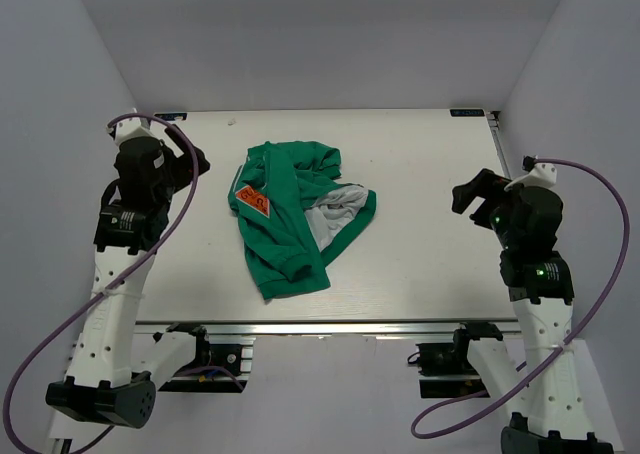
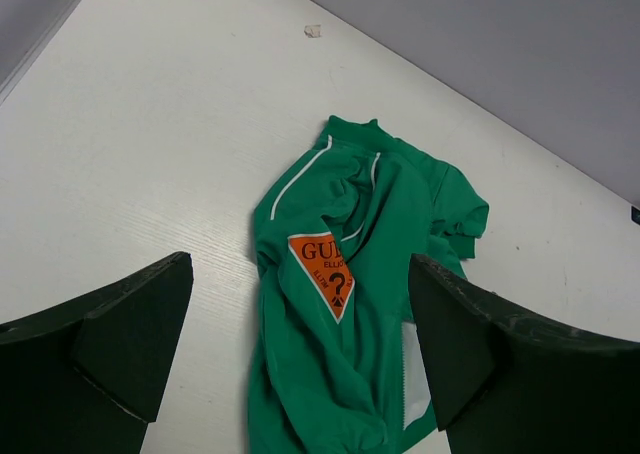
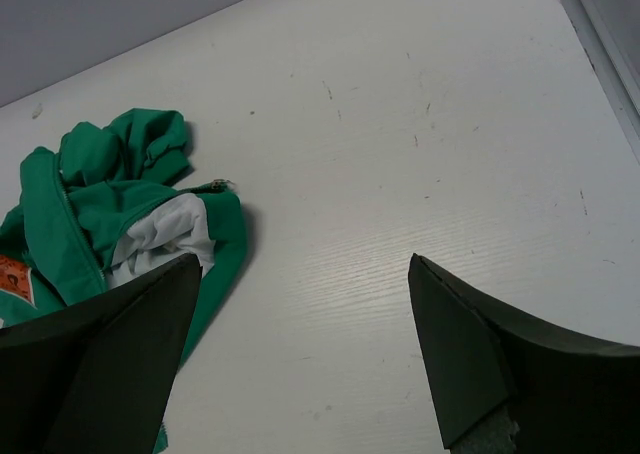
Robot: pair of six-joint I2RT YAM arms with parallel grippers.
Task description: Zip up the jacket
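The green jacket (image 1: 290, 214) lies crumpled in a heap at the middle of the white table, with its orange patch (image 1: 254, 200) facing up on the left and pale lining (image 1: 335, 214) showing on the right. It also shows in the left wrist view (image 2: 350, 304) and in the right wrist view (image 3: 120, 214), where a small metal zip part (image 3: 217, 184) sits at its edge. My left gripper (image 1: 192, 160) is open and empty, above the table left of the jacket. My right gripper (image 1: 470, 194) is open and empty, to the jacket's right.
The white table (image 1: 420, 264) has grey walls on three sides and a metal rail along the front edge (image 1: 330, 326). A small white scrap (image 2: 313, 31) lies near the back wall. A raised edge (image 3: 600, 54) runs along the table's right side.
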